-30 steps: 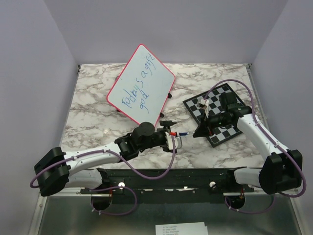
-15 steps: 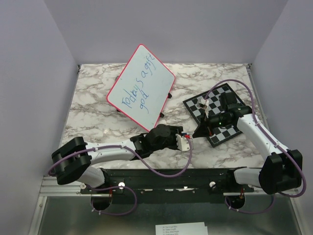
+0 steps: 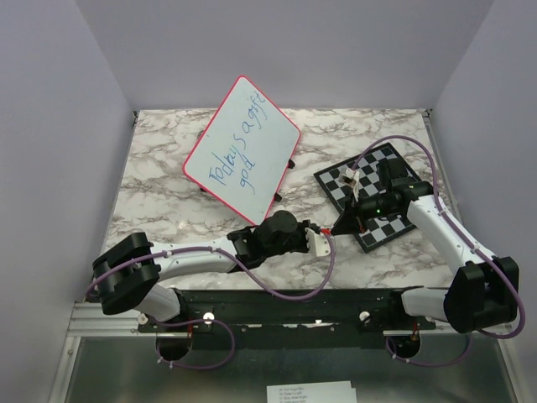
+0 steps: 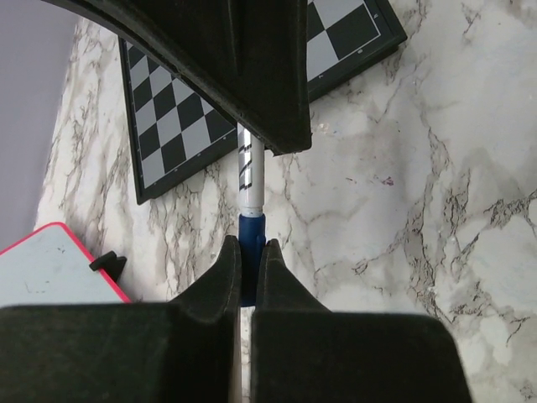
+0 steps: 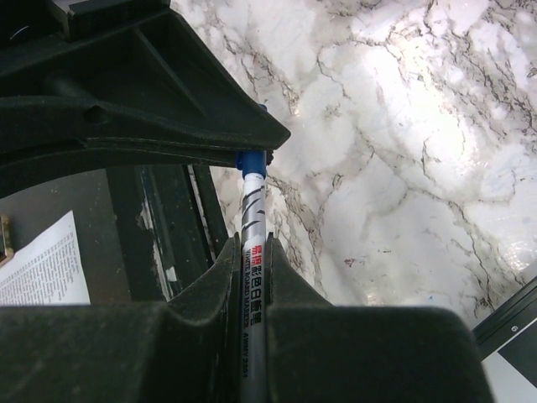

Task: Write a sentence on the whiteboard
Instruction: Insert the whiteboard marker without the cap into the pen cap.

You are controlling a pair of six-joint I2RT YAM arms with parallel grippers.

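Observation:
The whiteboard [image 3: 243, 147] stands tilted at the back centre with the blue sentence [image 3: 241, 149] written on it; its red-rimmed corner [image 4: 50, 269] also shows in the left wrist view. A white marker [image 5: 254, 210] is held between the two grippers, above the marble in front of the whiteboard. My right gripper [image 5: 254, 248] is shut on its printed barrel. My left gripper [image 4: 250, 252] is shut on the blue cap [image 4: 251, 231] at the other end. From above, the left gripper [image 3: 322, 233] and the right gripper [image 3: 341, 225] meet tip to tip.
A black-and-white chessboard [image 3: 336, 180] lies at the right, under the right arm. The table's black front rail [image 3: 277, 298] runs just in front of the grippers. Purple cables loop from both arms. A printed sheet [image 5: 42, 269] lies below the table edge.
The left arm swung right toward the marker, and its jaws went from open to shut on the blue cap. The right arm stayed in place.

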